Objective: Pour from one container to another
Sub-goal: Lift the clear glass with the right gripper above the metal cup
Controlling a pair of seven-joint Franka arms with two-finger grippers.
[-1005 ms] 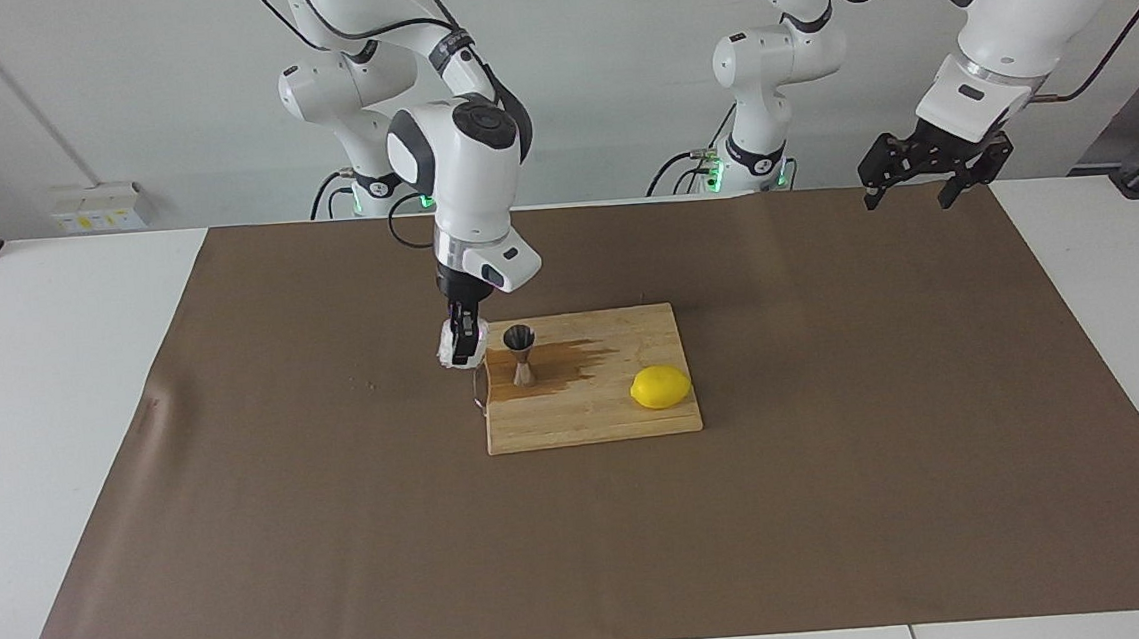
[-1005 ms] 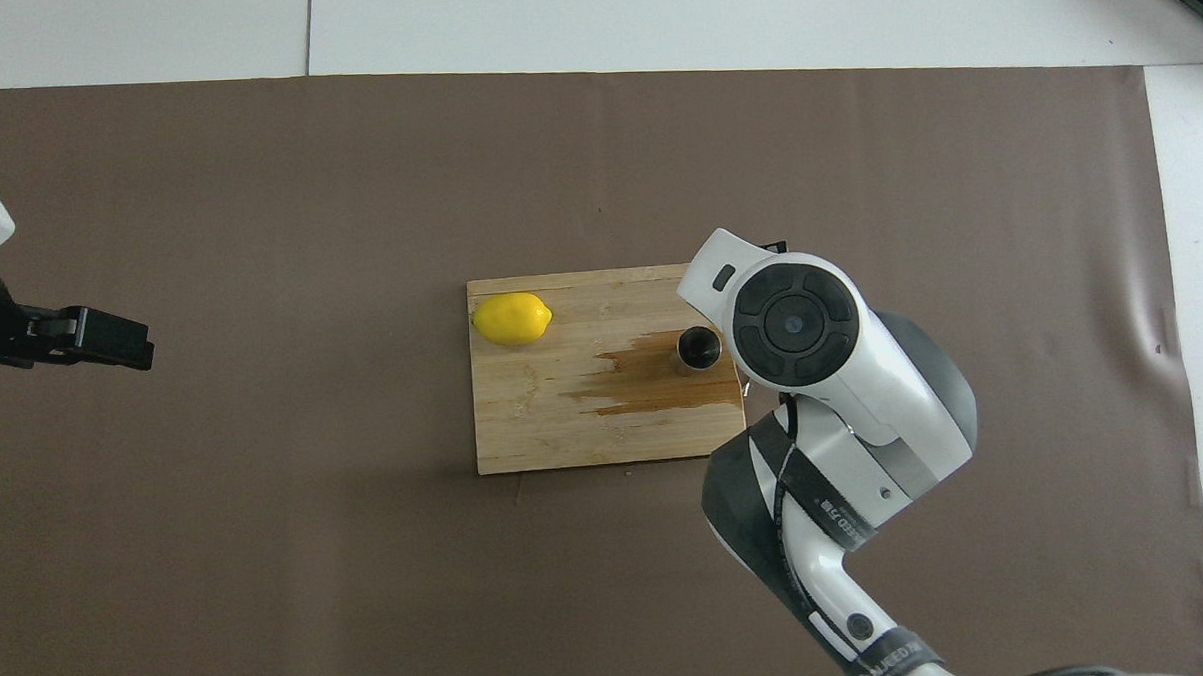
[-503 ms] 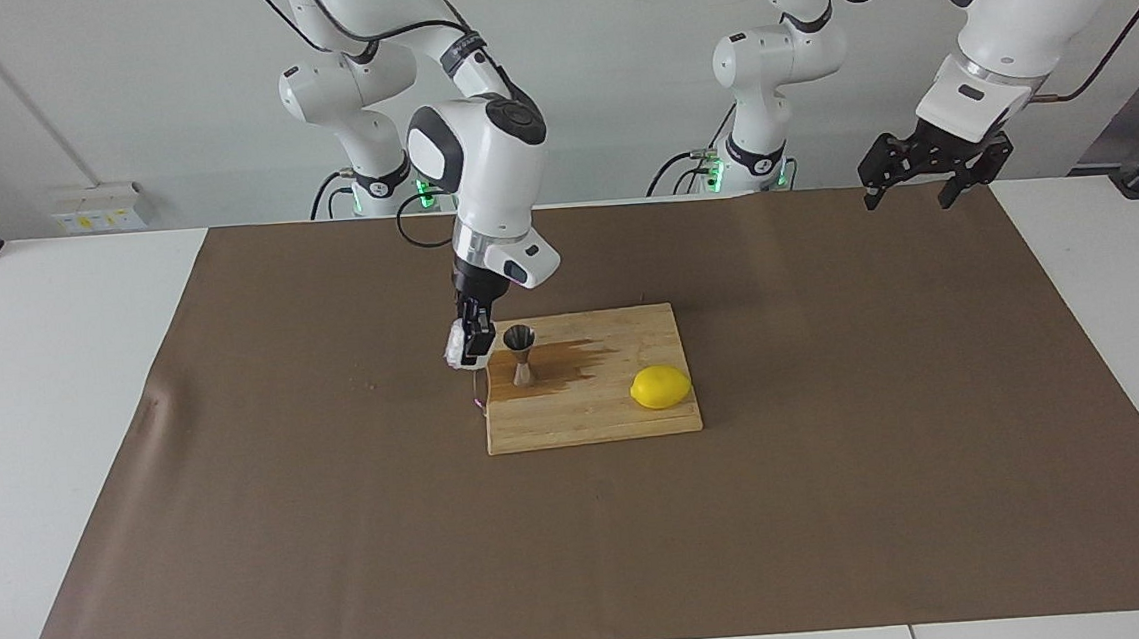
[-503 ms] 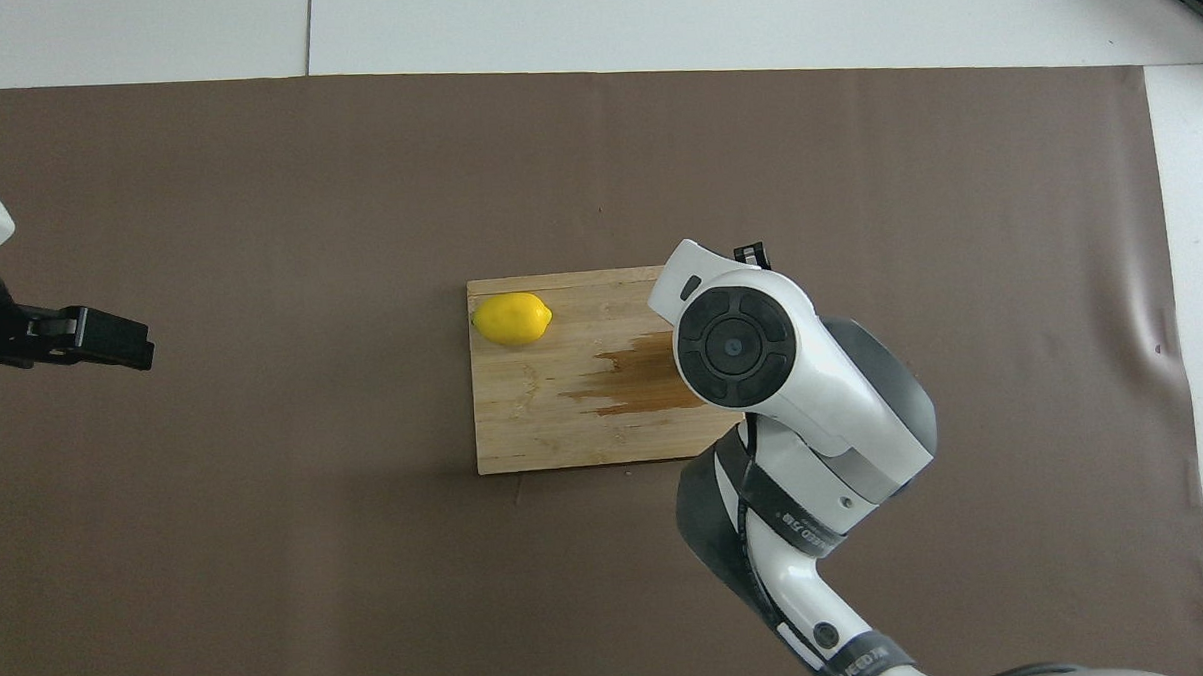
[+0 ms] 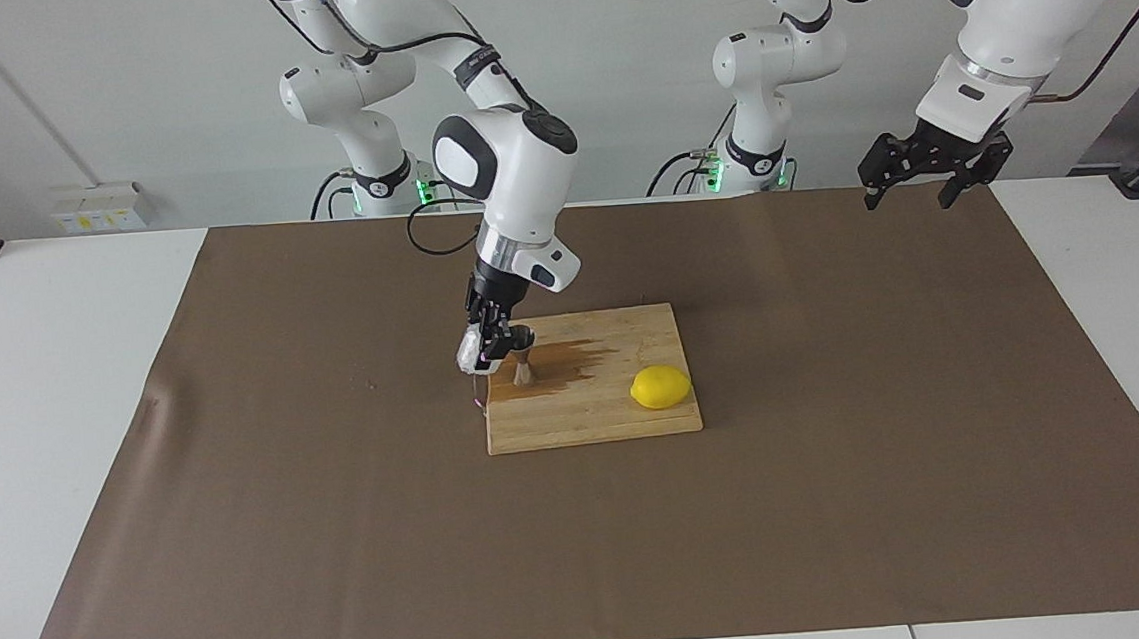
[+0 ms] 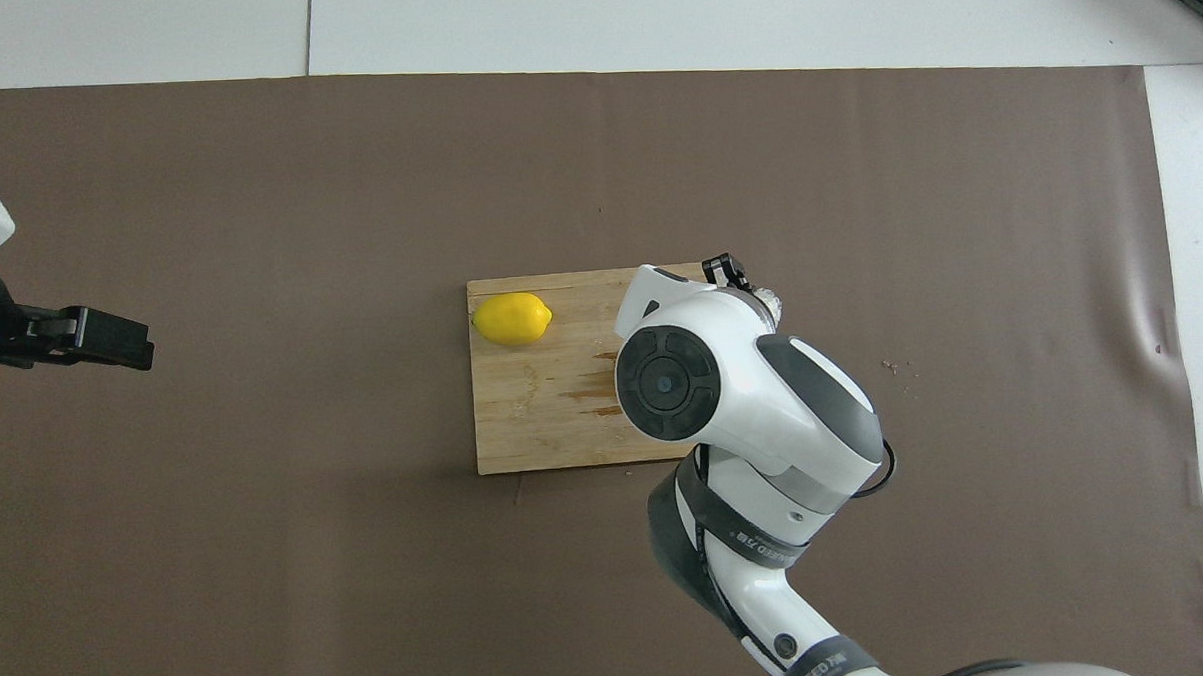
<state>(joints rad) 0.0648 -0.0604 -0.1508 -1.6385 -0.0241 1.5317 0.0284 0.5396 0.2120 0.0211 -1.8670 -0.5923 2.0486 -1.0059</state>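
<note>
Facing view: right gripper clamped on the small clear faceted cup, held tilted in the air — mouth tipped toward the steel jigger, base toward the right arm's end of the table. Long axis of the cup slanted, neither upright nor level. Cup just beside the jigger's upper cone at rim height; contact between them not determinable. Whitish, ribbed glass, squat in form.

Jigger upright on the wooden cutting board, at the board's edge toward the right arm's end; long axis vertical, hourglass shape, shiny metal, upper cone partly hidden by the gripper. Dark wet stain spread along the pale grain around the jigger's foot. Smooth yellow lemon on the same board, toward the left arm's end, well apart from the jigger. Board flat on a matte brown mat covering a white table.

Left gripper waiting with jaws spread wide, nothing held, over the mat's corner at the left arm's end.

Overhead view: jigger fully covered by the right arm's wrist; only a sliver of the cup visible past the wrist — lemon unobstructed, board and stain both partly hidden by the arm.
</note>
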